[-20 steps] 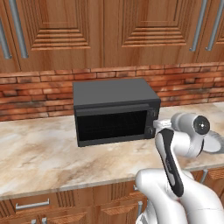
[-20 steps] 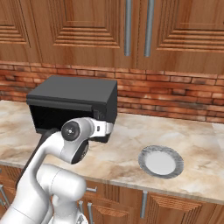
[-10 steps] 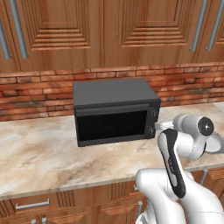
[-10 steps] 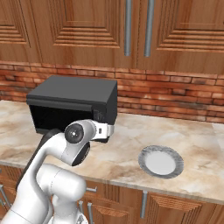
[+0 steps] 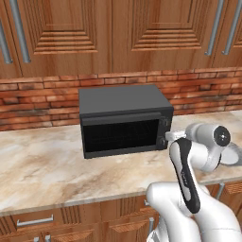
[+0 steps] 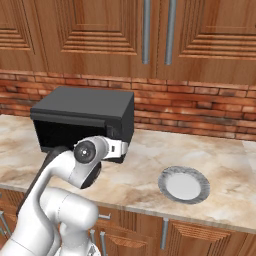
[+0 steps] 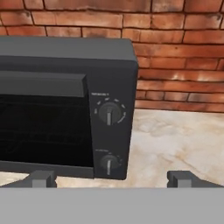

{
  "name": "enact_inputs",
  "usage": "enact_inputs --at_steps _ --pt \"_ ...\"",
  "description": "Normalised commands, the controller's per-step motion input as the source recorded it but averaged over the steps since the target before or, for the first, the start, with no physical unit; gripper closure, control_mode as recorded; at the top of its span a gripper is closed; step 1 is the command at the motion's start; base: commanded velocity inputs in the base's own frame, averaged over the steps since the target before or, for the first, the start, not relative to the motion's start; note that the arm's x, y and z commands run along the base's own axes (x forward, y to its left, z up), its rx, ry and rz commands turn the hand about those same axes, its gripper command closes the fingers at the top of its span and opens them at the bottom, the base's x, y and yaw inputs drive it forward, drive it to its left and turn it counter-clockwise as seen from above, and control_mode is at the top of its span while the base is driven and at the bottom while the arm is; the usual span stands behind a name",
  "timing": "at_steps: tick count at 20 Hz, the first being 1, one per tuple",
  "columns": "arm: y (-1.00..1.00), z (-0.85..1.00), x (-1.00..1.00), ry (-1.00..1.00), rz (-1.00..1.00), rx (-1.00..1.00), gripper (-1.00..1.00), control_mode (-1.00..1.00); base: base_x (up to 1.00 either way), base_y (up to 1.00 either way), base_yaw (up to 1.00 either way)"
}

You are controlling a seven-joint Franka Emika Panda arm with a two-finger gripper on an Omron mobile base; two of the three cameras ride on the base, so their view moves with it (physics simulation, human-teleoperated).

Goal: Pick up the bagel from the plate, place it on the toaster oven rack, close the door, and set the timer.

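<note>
Two tool (image 7: 112,178) fingertips stand wide apart; the door (image 7: 41,124) is cut off leftward.

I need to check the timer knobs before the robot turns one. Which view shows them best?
The hand view: both knobs, upper and lower, face the camera up close. The left base view shows them tiny; in the right base view the arm hides the lower one.

The robot's arm covers part of the plate (image 5: 235,156) in the left base view, and the picture's edge cuts it off too. The door (image 7: 41,127) runs off the left side of the hand view. Its glass is too dark to see inside. The tiny marks around the upper knob (image 7: 109,113) cannot be read.
</note>
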Motion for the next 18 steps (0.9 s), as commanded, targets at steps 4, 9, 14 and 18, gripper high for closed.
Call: enact_inputs --at_steps 4,9,14,18 --pt "0.0 -0.36 0.03 -0.11 0.0 0.0 -1.0 -1.0 0.0 0.0 0.0" --pt "0.1 -0.52 0.1 -0.04 0.0 -0.01 -1.0 -1.0 0.0 0.0 0.0" --pt "0.26 -0.53 0.17 -0.01 0.0 -0.02 -1.0 -1.0 0.0 0.0 0.0" --pt "0.29 -0.44 0.24 0.0 -0.01 -0.02 -1.0 -1.0 0.0 0.0 0.0"
